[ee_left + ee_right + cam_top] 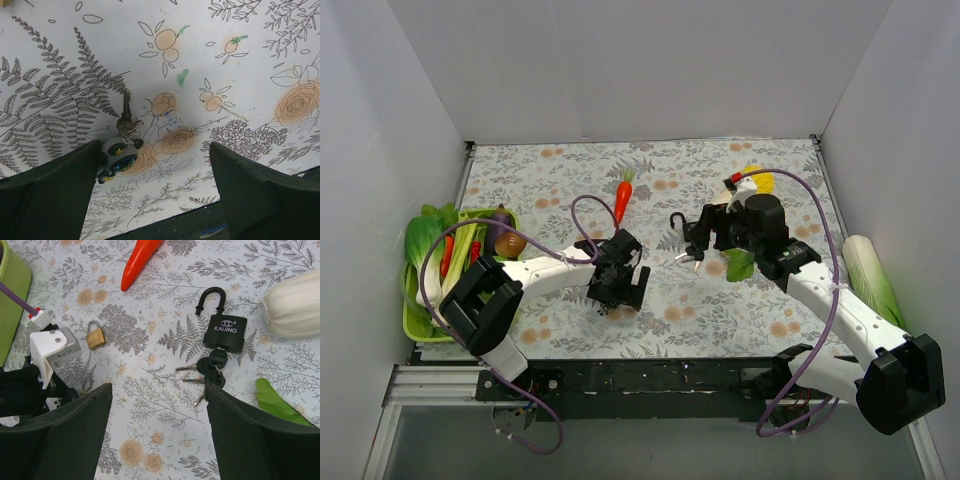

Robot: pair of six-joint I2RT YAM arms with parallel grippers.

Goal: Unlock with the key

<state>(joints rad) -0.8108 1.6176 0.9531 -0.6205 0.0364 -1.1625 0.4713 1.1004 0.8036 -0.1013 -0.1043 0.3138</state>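
Observation:
A black padlock (224, 333) lies on the flowered tablecloth, the left end of its shackle free of the body. A bunch of black-headed keys (210, 371) sits at its keyhole end, beside my right finger (240, 430). My right gripper (159, 390) is open and empty just in front of it; the top view shows the gripper (692, 246) and the padlock (677, 222). A small brass padlock (94, 334) lies to the left. My left gripper (154, 148) is open over a small key (126, 107) on a grey charm (117, 155), which lies by its left finger (55, 195).
A carrot (623, 196) lies behind the grippers. A green basket (420, 322) of vegetables stands at the left edge. A pale cabbage (295, 302), a green leaf (280, 406) and another cabbage (871, 280) are on the right. White walls enclose the table.

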